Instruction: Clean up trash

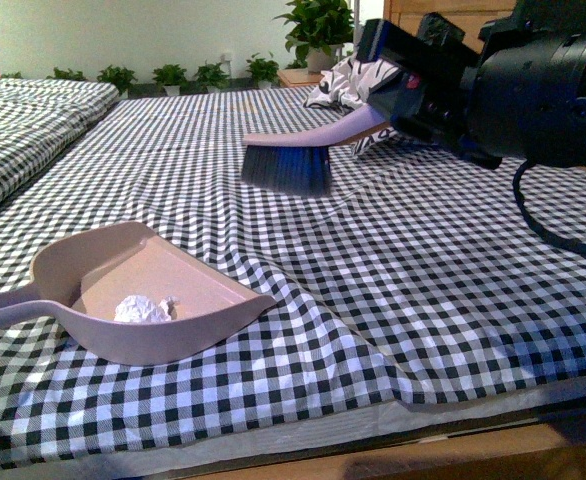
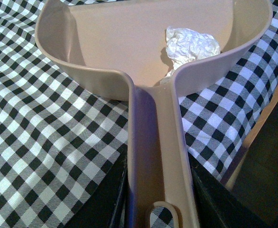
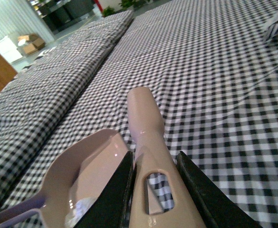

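Observation:
A crumpled white wad of trash (image 1: 143, 309) lies inside the beige dustpan (image 1: 163, 275), which rests on the checked cloth at the front left. In the left wrist view the trash (image 2: 191, 45) sits against the pan's wall near the handle. My left gripper (image 2: 155, 194) is shut on the dustpan (image 2: 120, 42) handle and is out of the front view. My right gripper (image 1: 385, 112) is shut on the handle of the beige brush (image 1: 288, 162), holding its dark bristles well above the cloth, to the right of the pan. In the right wrist view, my right gripper (image 3: 153, 180) clamps the brush (image 3: 146, 123), with the dustpan (image 3: 77, 175) beyond.
A black-and-white patterned pillow (image 1: 341, 80) lies behind the brush. Potted plants (image 1: 318, 25) line the back. Folded checked bedding (image 1: 23, 120) lies at the far left. The wooden front edge (image 1: 423, 458) runs close to the pan and also shows in the left wrist view (image 2: 267, 109).

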### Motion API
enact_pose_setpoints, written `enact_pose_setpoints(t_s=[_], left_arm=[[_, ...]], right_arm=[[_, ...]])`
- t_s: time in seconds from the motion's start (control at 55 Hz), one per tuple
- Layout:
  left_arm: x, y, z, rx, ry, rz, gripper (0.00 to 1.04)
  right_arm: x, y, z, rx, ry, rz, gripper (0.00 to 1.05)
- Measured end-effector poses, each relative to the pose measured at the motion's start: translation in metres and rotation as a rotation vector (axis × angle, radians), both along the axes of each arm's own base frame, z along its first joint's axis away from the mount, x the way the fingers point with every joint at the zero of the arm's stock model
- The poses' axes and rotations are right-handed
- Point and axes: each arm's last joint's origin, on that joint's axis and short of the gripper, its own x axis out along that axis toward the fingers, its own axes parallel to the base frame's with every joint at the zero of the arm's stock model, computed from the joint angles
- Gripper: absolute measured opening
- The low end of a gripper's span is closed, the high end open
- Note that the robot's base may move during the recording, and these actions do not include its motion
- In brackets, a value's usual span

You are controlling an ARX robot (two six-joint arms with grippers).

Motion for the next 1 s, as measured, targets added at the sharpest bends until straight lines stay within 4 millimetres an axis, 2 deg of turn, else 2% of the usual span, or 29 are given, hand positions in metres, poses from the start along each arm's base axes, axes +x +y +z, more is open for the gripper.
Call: enact_pose_setpoints(t_s=[0.127,0.2,0.382,0.563,0.745,0.908,0.999], left_arm=[[0.001,0.0,0.0,-0.006,-0.017,0.016,0.29],[0.003,0.002,0.0,-0.025,-0.098,0.102,0.29],[0.011,0.008,0.03,-0.183,-0.183,0.342,0.29],[0.008,0.01,0.053,-0.219,-0.235,0.473,0.29],[-0.002,0.008,0.089,-0.211,-0.342,0.644,0.29],[-0.025,-0.004,0.132,-0.195,-0.463,0.773,0.29],[-0.039,-0.015,0.151,-0.202,-0.522,0.785,0.29]], right_arm=[[0.011,-0.014,0.011,0.013,-0.027,-0.05,0.23],[0.015,-0.024,0.017,0.019,-0.039,-0.073,0.23],[0.014,-0.049,0.04,0.052,-0.081,-0.118,0.23],[0.002,-0.068,0.068,0.085,-0.147,-0.14,0.23],[-0.013,-0.093,0.095,0.101,-0.23,-0.164,0.23],[-0.04,-0.123,0.128,0.119,-0.338,-0.199,0.23],[-0.054,-0.134,0.137,0.129,-0.365,-0.201,0.23]])
